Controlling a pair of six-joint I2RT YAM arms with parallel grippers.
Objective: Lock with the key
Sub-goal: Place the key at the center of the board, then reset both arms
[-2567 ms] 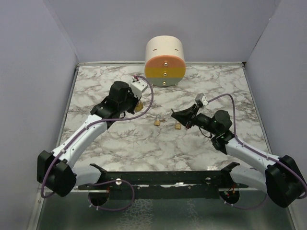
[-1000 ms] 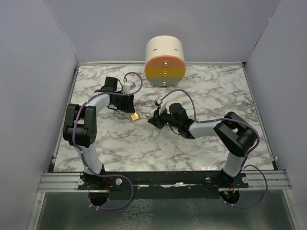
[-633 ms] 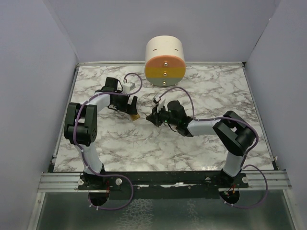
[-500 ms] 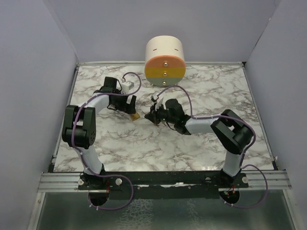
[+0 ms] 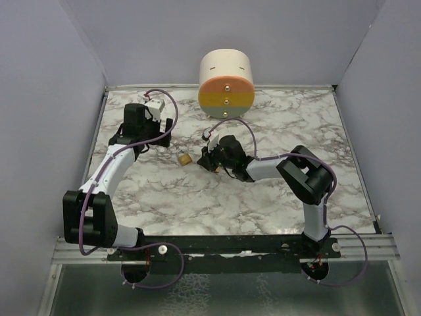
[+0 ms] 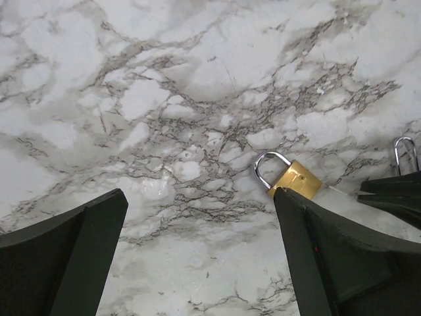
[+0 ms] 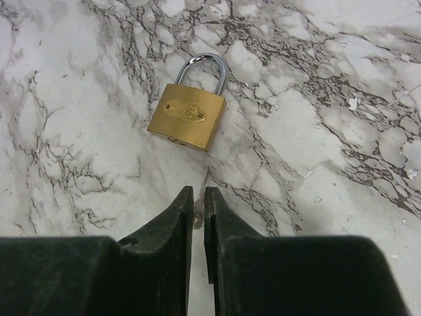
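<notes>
A brass padlock (image 5: 185, 158) with a silver shackle lies flat on the marble table (image 5: 276, 125), free of both grippers. My left gripper (image 5: 156, 130) hovers up and left of it, wide open and empty; the padlock (image 6: 294, 179) shows beside its right finger (image 6: 342, 257). My right gripper (image 5: 206, 158) points at the base of the padlock (image 7: 187, 116) from the right, its jaws only a narrow slit apart. A thin silver key (image 7: 207, 178) pokes out of that slit toward the padlock, its tip short of the body. Whether the jaws pinch it is unclear.
A cream cylinder with an orange, yellow and green face (image 5: 226, 82) stands at the back centre. A second silver shackle (image 6: 404, 153) peeks out just above my right gripper's tip (image 6: 395, 197) in the left wrist view. Grey walls enclose the table on three sides.
My left gripper opened, let go of the padlock and pulled back up and left. The padlock now rests on the table. The right gripper slid left toward it and its jaws parted slightly.
</notes>
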